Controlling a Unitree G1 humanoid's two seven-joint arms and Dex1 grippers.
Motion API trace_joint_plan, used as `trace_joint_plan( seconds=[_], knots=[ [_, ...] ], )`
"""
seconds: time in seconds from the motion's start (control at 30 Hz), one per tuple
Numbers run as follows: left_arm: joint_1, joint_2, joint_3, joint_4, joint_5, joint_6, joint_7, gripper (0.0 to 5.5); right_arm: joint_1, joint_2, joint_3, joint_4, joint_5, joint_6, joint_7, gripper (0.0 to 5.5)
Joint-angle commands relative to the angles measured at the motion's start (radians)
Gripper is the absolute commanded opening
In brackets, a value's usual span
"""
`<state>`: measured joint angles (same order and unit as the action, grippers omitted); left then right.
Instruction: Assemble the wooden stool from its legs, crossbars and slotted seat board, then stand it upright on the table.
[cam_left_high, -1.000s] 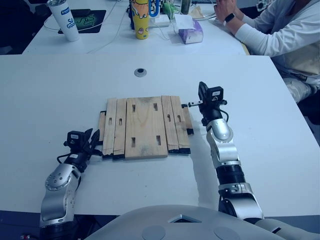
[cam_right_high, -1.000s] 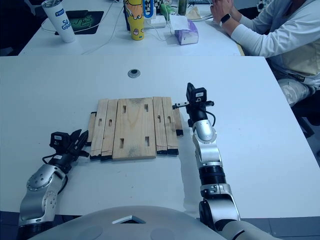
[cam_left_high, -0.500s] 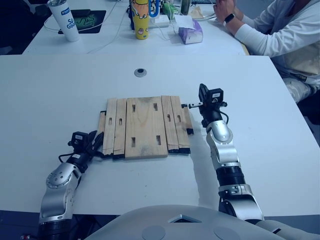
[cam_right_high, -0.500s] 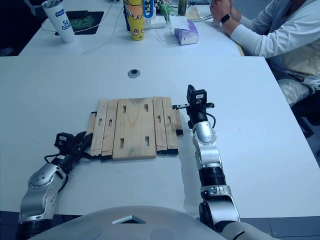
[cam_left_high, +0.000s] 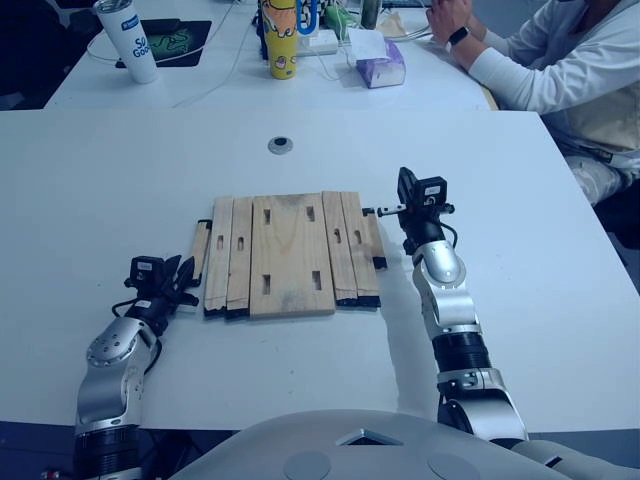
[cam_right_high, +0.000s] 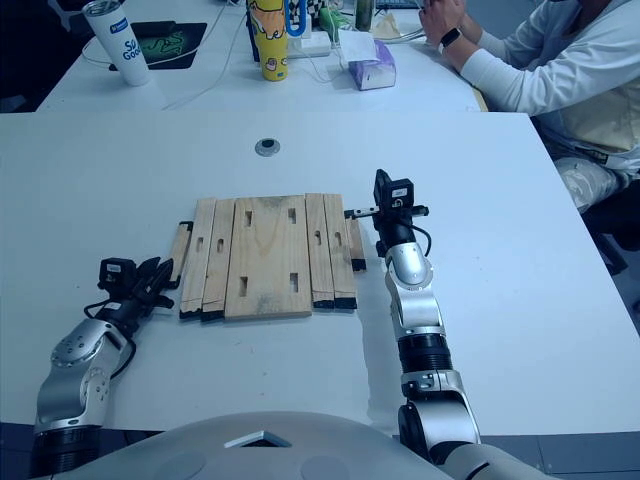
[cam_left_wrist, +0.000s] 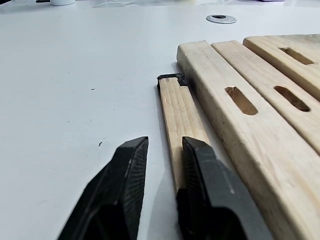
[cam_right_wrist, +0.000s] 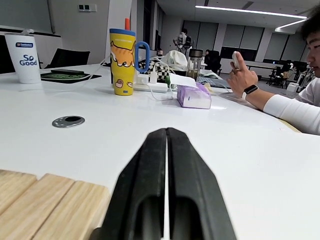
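Observation:
The wide slotted seat board (cam_left_high: 292, 255) lies flat mid-table. Two slotted legs (cam_left_high: 230, 255) lie against its left side and two more (cam_left_high: 350, 250) against its right. A thin crossbar (cam_left_high: 200, 252) lies just left of the left legs, another (cam_left_high: 376, 240) at the far right. My left gripper (cam_left_high: 180, 282) sits low on the table at the near end of the left crossbar (cam_left_wrist: 181, 112). It is open with a narrow gap, and one fingertip (cam_left_wrist: 200, 160) covers the bar's near end. My right gripper (cam_right_wrist: 166, 132) is shut on nothing, beside the right crossbar, pointing away.
A round metal grommet (cam_left_high: 281, 146) sits in the table beyond the boards. The far table holds a white cup (cam_left_high: 131, 40), a yellow mug (cam_left_high: 281, 38) and a tissue box (cam_left_high: 382, 68). White tabletop (cam_left_high: 90, 200) surrounds the wood pieces.
My left gripper went in toward the near ends of the left pieces, then drew back left. The left crossbar now lies slightly apart from the leg. The right arm stayed still.

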<state>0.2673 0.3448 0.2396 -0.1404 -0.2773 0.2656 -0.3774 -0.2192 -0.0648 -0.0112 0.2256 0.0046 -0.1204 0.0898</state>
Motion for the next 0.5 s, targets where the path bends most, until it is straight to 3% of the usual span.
trace_joint_plan(
  seconds=[0.03, 0.4, 0.5],
  knots=[
    [-0.028, 0.003, 0.015, -0.022, -0.03, 0.035, 0.002, 1.24, -0.02, 0.001, 0.003, 0.008, -0.006, -0.003, -0.006, 0.0],
    [0.021, -0.008, -0.027, -0.073, -0.047, 0.084, -0.014, 2.64, -0.006, 0.004, 0.003, -0.003, -0.008, -0.001, -0.016, 0.0],
    [0.027, -0.004, -0.028, -0.059, -0.034, 0.08, -0.008, 2.67, -0.006, 0.004, 0.004, -0.003, -0.007, 0.001, -0.016, 0.0]
  ],
)
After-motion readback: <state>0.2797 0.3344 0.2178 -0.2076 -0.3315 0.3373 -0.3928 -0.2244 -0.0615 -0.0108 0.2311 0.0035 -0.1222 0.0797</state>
